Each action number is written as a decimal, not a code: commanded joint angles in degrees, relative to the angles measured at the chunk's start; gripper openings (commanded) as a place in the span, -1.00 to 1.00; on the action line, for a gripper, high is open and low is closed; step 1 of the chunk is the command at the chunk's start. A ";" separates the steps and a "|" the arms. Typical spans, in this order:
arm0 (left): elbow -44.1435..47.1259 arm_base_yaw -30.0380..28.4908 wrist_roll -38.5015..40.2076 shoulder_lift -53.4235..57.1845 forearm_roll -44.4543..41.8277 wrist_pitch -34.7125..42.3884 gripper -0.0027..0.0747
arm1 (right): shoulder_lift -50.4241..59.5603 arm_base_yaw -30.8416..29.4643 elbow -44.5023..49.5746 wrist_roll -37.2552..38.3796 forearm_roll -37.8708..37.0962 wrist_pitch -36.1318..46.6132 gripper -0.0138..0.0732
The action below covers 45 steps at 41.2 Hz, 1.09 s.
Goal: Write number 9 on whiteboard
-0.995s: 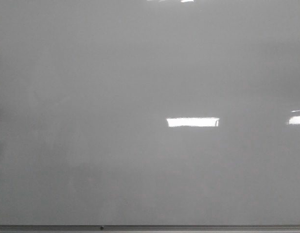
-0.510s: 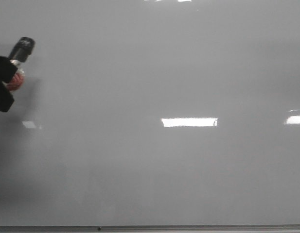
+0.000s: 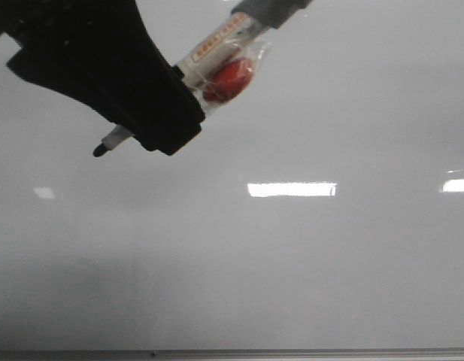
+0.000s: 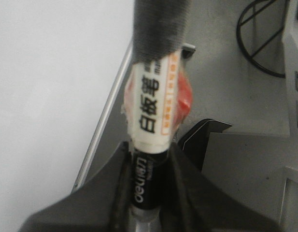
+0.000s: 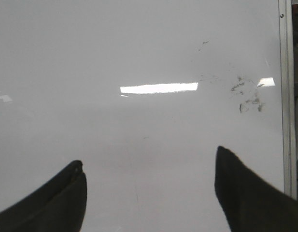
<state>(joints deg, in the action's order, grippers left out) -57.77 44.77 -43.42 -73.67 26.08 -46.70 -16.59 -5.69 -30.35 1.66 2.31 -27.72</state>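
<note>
Marker in left pincer over whiteboard.

On my left wrist feed I read "deli" in white on the black section of the marker, with smaller print beside it too fine to make out. Its white label carries the Chinese characters 白板笔. No other text is readable.

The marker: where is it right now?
In the front view, the marker sits upper left, clamped in the left gripper, its tip over the blank whiteboard.
</note>
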 commanded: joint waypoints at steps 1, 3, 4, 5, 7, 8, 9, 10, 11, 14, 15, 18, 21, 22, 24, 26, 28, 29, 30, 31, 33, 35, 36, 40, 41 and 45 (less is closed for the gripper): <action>-2.10 0.97 -1.51 1.79 2.45 1.66 -0.88 | -1.00 -0.29 -1.88 0.03 0.11 4.59 0.63; -2.10 0.97 -1.51 1.79 2.45 1.66 -0.88 | -1.00 -0.29 -1.88 0.03 0.11 4.59 0.63; -2.10 0.97 -1.51 1.79 2.45 1.66 -0.88 | -1.00 -0.29 -1.88 0.03 0.11 4.59 0.63; -2.10 0.97 -1.51 1.79 2.45 1.66 -0.88 | -1.00 -0.29 -1.88 0.03 0.11 4.59 0.63; -2.10 0.97 -1.51 1.79 2.45 1.66 -0.88 | -1.00 -0.29 -1.88 0.03 0.11 4.59 0.63; -2.10 0.97 -1.51 1.79 2.45 1.66 -0.88 | -1.00 -0.29 -1.88 0.03 0.11 4.59 0.63; -2.10 0.97 -1.51 1.79 2.45 1.66 -0.88 | -1.00 -0.29 -1.88 0.03 0.11 4.59 0.63; -2.10 0.97 -1.51 1.79 2.45 1.66 -0.88 | -1.00 -0.29 -1.88 0.03 0.11 4.59 0.63; -2.10 0.97 -1.51 1.79 2.45 1.66 -0.88 | -1.00 -0.29 -1.88 0.03 0.11 4.59 0.63; -2.10 0.97 -1.51 1.79 2.45 1.66 -0.88 | -1.00 -0.29 -1.88 0.03 0.11 4.59 0.63; -2.10 0.97 -1.51 1.79 2.45 1.66 -0.88 | -1.00 -0.29 -1.88 0.03 0.11 4.59 0.63; -2.10 0.97 -1.51 1.79 2.45 1.76 -0.88 | -1.00 -0.29 -1.88 0.03 0.11 4.38 0.63; -2.10 0.97 -1.51 1.79 2.45 1.87 -0.88 | -1.00 -0.29 -1.88 0.03 0.11 4.62 0.63; -2.10 0.97 -1.51 1.79 2.45 1.87 -0.88 | -1.00 -0.29 -1.88 0.03 0.11 4.90 0.63; -2.10 0.97 -1.51 1.79 2.45 1.87 -0.88 | -1.00 -0.29 -1.88 0.03 0.11 5.18 0.63; -2.10 0.97 -1.51 1.79 2.45 1.87 -0.88 | -1.00 -0.29 -1.88 0.03 0.11 5.25 0.63; -2.10 0.97 -1.51 1.79 2.45 1.87 -0.88 | -1.00 -0.29 -1.88 0.03 0.11 5.19 0.63; -2.10 0.97 -1.51 1.79 2.45 1.87 -0.88 | -1.00 -0.29 -1.88 0.03 0.11 5.19 0.63; -2.10 0.97 -1.51 1.79 2.45 1.87 -0.88 | -1.00 -0.29 -1.88 0.03 0.11 5.25 0.63; -2.10 0.97 -1.51 1.79 2.45 1.87 -0.88 | -1.00 -0.29 -1.88 0.03 0.11 5.25 0.63; -2.10 0.97 -1.51 1.79 2.45 1.87 -0.88 | -1.00 -0.29 -1.88 0.03 0.11 4.75 0.63; -2.10 0.97 -1.51 1.79 2.45 1.87 -0.88 | -1.00 -0.29 -2.00 0.03 0.53 3.56 0.63; -2.10 0.97 -1.51 1.79 2.45 1.87 -0.88 | -1.16 -0.29 -2.05 -0.05 0.58 3.17 0.63; -2.10 0.97 -1.51 1.79 2.45 1.87 -0.88 | -3.39 0.27 -3.54 -3.68 1.93 -0.47 0.63; -2.10 0.97 -1.51 1.79 2.45 1.87 -0.88 | -4.44 0.78 -4.42 -5.39 2.65 -2.08 0.63; -2.10 0.97 -1.51 1.79 2.45 1.87 -0.88 | -10.69 3.42 -8.07 -14.08 7.62 -8.21 0.63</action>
<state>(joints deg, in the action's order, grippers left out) -57.80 45.30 -44.91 -73.67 26.35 -46.91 -21.90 -4.18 -33.99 -5.44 5.96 -34.84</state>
